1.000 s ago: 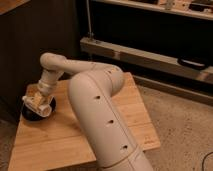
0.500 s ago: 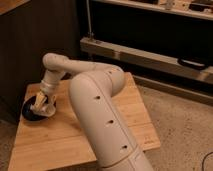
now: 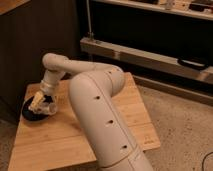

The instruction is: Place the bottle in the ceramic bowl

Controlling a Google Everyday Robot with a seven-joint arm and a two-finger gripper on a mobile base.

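Observation:
A dark ceramic bowl (image 3: 31, 114) sits near the left edge of the wooden table (image 3: 65, 135). My gripper (image 3: 42, 103) hangs directly over the bowl at the end of the white arm (image 3: 95, 100). A small cream bottle (image 3: 36, 103) lies tilted at the gripper's tip, just above the bowl's inside. The gripper covers part of the bottle and the bowl's right side.
The arm's thick white link (image 3: 107, 135) fills the table's middle and front. A dark wall stands behind the table on the left. A low metal shelf rail (image 3: 150, 57) runs along the back right. Speckled floor (image 3: 185, 130) lies to the right.
The gripper with the bottle has hardly moved over the last second. The bowl has stayed in place.

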